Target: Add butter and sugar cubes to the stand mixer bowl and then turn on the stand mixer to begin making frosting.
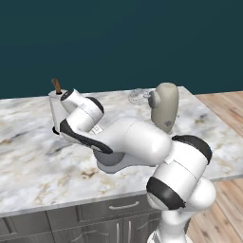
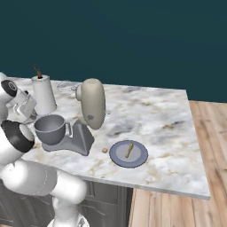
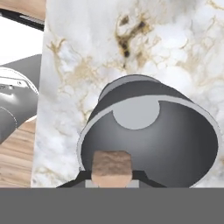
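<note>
Holding one sugar cube (image 3: 111,168) pinched in the nearly closed hand (image 3: 111,181), just behind and left of the stand mixer bowl (image 3: 148,140) on the worktop (image 2: 150,115). Risk: cube is sitting near the rim; releasing off-centre, it could be bouncing out.

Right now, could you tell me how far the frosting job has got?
Nothing looks finished: the bowl appears empty. In hand: the gripper is shut on a sugar cube beside the bowl. Left: drop it, add the cube beside the plate and the butter, then start the mixer.
</note>
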